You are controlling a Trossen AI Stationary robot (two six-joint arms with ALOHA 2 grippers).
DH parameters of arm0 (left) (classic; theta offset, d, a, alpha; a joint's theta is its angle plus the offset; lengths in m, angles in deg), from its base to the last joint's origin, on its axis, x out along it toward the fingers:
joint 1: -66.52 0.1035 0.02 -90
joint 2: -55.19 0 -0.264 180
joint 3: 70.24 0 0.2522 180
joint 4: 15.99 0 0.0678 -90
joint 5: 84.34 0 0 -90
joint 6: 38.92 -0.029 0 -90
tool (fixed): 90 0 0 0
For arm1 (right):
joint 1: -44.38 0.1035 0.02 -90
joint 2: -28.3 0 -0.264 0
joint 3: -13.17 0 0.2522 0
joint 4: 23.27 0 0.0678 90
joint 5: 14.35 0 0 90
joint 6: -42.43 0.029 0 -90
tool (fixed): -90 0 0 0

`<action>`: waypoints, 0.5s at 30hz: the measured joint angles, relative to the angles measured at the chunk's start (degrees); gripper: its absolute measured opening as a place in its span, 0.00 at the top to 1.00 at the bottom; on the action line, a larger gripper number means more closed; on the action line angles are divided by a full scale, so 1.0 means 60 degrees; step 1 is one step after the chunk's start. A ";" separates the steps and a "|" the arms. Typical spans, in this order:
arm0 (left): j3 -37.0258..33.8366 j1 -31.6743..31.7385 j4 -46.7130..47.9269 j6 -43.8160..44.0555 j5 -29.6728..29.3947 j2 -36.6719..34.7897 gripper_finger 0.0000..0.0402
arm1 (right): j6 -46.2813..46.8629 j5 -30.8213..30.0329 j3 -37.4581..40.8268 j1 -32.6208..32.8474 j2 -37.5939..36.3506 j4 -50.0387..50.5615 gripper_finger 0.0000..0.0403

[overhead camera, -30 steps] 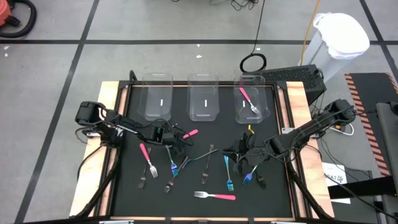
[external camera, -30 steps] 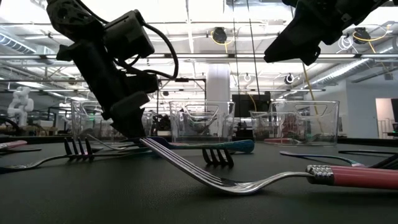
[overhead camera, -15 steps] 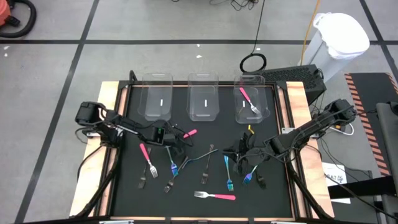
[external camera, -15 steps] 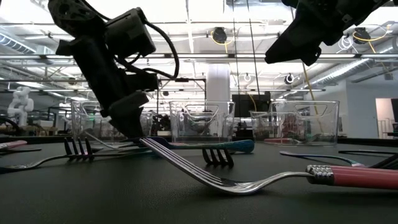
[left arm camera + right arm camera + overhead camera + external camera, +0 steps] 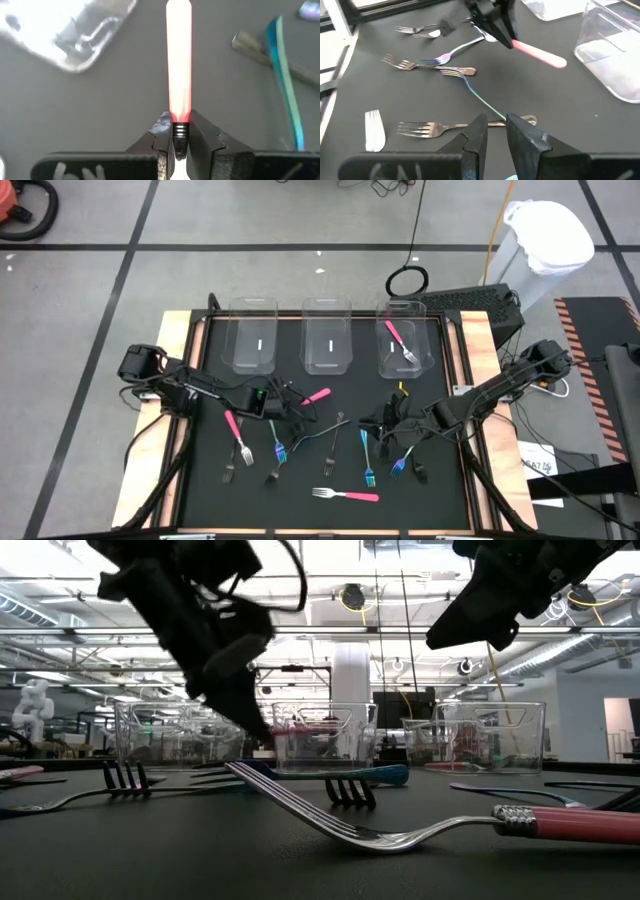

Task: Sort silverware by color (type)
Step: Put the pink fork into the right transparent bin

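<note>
Pink-handled fork (image 5: pixel 316 395) clamped in left end effector (image 5: pixel 180 137), lifted over desk (image 5: pixel 440 480) centre-left. Right end effector (image 5: pixel 496 131) nearly together, nothing held, above blue forks (image 5: pixel 367 455), right side.

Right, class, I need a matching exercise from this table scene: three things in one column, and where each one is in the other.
Things:
1. pink-handled fork with a ribbed metal collar
2. pink-handled fork with silver tines
3. long pink-handled fork

Places:
A. lying flat on the black mat's front edge
B. in the left gripper
C. inside the right-hand clear plastic bin

Pairs: 1-B, 2-C, 3-A
</note>
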 joint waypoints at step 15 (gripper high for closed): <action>0.2097 -0.1637 -0.0355 -0.1919 -0.4720 -0.0018 0.90 | -0.0859 -0.1595 -0.0004 0.0058 0.0283 -0.2209 0.83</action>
